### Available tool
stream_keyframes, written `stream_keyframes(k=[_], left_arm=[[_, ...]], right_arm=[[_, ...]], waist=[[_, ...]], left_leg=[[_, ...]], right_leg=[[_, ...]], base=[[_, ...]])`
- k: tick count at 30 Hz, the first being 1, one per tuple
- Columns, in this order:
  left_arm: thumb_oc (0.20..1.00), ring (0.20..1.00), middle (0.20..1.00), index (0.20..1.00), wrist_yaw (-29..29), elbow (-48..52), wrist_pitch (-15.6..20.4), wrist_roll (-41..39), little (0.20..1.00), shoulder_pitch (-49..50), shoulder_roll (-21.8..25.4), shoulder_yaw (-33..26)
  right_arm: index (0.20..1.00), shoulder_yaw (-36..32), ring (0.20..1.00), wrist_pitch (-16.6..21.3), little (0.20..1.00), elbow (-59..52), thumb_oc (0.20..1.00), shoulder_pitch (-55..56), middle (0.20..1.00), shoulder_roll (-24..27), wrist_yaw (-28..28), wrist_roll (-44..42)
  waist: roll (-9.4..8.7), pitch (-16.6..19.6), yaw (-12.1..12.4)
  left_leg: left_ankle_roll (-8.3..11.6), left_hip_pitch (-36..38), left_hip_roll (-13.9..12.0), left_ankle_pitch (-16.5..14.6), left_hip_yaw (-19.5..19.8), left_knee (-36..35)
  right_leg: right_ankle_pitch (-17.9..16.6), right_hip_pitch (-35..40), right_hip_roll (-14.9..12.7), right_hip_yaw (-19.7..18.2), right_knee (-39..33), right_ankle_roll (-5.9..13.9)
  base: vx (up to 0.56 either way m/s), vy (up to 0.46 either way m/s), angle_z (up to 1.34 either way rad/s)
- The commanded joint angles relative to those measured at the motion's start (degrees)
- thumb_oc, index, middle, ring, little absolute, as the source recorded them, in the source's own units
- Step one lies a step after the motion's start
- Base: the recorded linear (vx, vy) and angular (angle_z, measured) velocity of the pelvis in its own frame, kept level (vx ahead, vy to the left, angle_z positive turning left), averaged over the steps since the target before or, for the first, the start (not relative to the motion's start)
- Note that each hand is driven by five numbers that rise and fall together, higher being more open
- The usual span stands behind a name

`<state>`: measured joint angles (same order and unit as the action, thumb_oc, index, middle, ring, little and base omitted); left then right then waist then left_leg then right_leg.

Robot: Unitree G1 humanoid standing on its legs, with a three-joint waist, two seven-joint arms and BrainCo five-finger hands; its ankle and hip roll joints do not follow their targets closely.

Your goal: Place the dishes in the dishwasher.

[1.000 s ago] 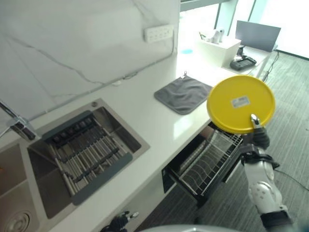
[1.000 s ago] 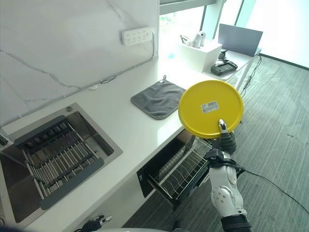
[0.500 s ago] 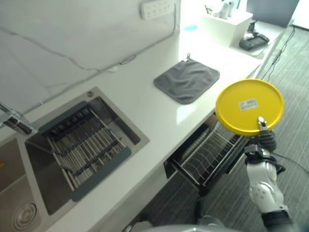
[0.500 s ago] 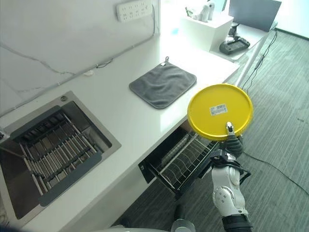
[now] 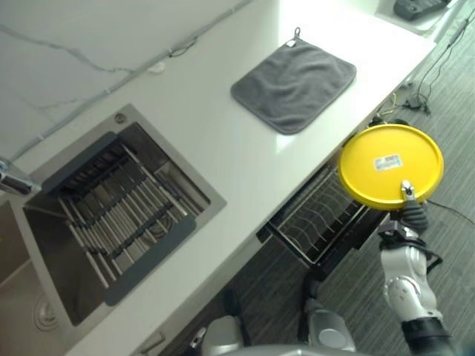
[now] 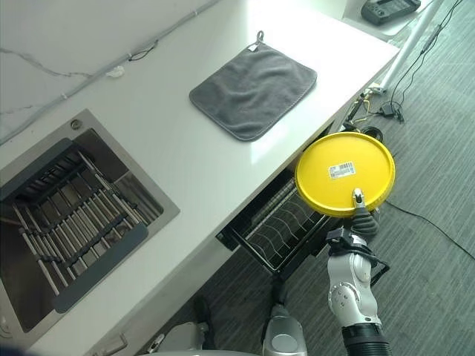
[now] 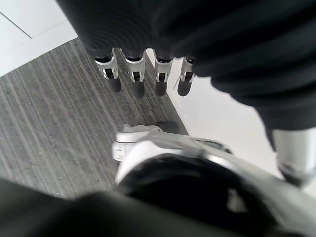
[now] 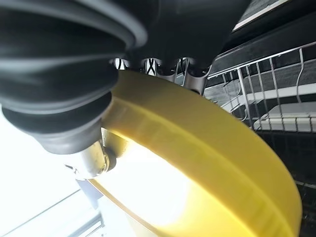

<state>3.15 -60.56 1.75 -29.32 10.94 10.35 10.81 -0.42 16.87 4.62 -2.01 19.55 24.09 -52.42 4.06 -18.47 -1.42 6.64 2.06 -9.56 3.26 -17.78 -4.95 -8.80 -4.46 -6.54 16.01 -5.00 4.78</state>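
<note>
Glossy plastic plate; wire rack

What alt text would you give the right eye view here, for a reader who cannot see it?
The right robot hand holds a yellow plate by its rim above the wire rack of an open dishwasher drawer under a white counter. A grey cloth lies on the counter, and a sink with a rack is set into it.

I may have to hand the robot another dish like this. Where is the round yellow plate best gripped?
By its rim, from the lower edge: the round yellow plate stands tilted on edge, and the right hand pinches it there, thumb on the labelled face.
</note>
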Motion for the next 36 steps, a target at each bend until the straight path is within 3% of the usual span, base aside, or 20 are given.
stream_keyframes(k=[1,6,15,22,27,30,36], left_arm=[[1.000,1.000,1.000,1.000,-0.16,-0.17,1.83,-0.53,1.000,-2.45,0.43,1.21],[1.000,1.000,1.000,1.000,-0.61,4.40,3.47,0.98,1.000,-5.67,1.25,3.19],[1.000,1.000,1.000,1.000,-1.65,7.95,1.90,2.73,1.000,-11.07,1.59,8.58],[1.000,1.000,1.000,1.000,-2.63,6.89,0.79,1.60,1.000,-12.47,1.99,9.14],[1.000,1.000,1.000,1.000,-2.75,5.63,0.86,1.45,1.000,-13.54,2.19,9.34],[1.000,1.000,1.000,1.000,-2.19,4.56,0.52,1.89,1.000,-14.38,2.66,9.07],[1.000,1.000,1.000,1.000,-1.68,3.35,0.39,2.73,1.000,-15.63,2.98,9.23]], right_arm=[[0.200,-0.02,0.200,4.41,0.200,-3.85,0.200,-5.66,0.200,-0.57,-2.98,2.85],[0.200,2.24,0.200,4.49,0.200,-2.66,0.200,-5.94,0.200,-1.13,-3.16,3.57],[0.200,6.79,0.200,3.89,0.200,-0.42,0.200,-7.96,0.200,-2.04,-3.07,4.89],[0.200,8.28,0.200,2.44,0.200,2.00,0.200,-10.40,0.200,-1.83,4.52,13.35],[0.200,8.48,0.200,-1.38,0.200,4.60,0.200,-14.18,0.200,0.08,11.40,24.01],[0.200,9.45,0.200,-6.31,0.200,6.72,0.200,-17.66,0.200,2.27,14.91,30.66],[0.200,11.87,0.200,-13.35,0.200,10.58,0.200,-23.03,0.200,4.24,16.23,34.99]], waist=[[-2.08,-0.09,-1.25],[-1.91,-1.12,-1.73],[-2.24,-3.33,-2.22],[-2.17,-4.45,-1.86],[-2.03,-5.13,-1.23],[-1.90,-5.59,-0.61],[-1.75,-6.12,0.32]], left_leg=[[-0.76,-3.97,0.69,1.49,2.99,1.40],[-0.91,-4.61,0.97,1.62,2.98,1.29],[-1.09,-5.93,1.02,2.08,2.84,1.02],[-1.06,-6.78,1.17,2.21,2.92,1.01],[-1.00,-7.37,1.38,2.20,3.31,0.84],[-0.87,-7.74,1.52,2.19,3.57,0.74],[-0.68,-8.09,1.58,2.25,3.86,0.79]], right_leg=[[6.99,2.27,-1.24,-0.03,3.08,0.22],[6.77,1.20,-1.23,-0.67,3.53,0.32],[6.30,-0.74,-1.16,-1.30,4.20,0.59],[6.09,-1.68,-1.33,-1.19,4.41,0.73],[5.98,-2.28,-1.46,-0.87,4.46,0.85],[5.98,-2.61,-1.57,-0.46,4.52,0.91],[5.97,-2.79,-1.76,0.16,4.66,0.94]], base=[[0.00,0.000,0.00],[-0.02,0.013,0.00],[-0.03,-0.003,0.00],[-0.02,0.000,0.00],[-0.04,-0.004,0.01],[-0.04,-0.004,0.02],[-0.03,-0.006,0.05]])
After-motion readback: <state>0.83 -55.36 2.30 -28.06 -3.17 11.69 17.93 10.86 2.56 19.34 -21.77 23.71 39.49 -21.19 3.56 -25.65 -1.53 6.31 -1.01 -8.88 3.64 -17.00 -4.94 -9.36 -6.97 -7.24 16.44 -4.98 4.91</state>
